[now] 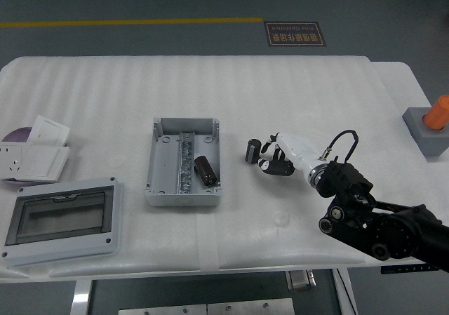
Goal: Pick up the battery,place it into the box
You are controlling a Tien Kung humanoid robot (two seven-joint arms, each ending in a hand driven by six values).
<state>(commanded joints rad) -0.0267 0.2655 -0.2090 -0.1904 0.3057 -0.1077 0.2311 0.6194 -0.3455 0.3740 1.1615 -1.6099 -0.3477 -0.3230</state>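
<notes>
A small black cylindrical battery [252, 151] stands on end on the white table [295, 83], right of the open grey box [160, 162]. My right hand [265, 156], white with black fingers, comes in from the lower right. Its fingers are curled against the battery's right side, low over the table. A second black battery [205, 170] lies inside the box, right of its metal rail [185, 162]. My left arm is out of view.
A grey enclosure with a clear lid [62, 220] lies at the front left. White socket plates [36, 153] and a purple disc [14, 135] lie at the left edge. An orange object on a grey block [429, 124] stands at the far right.
</notes>
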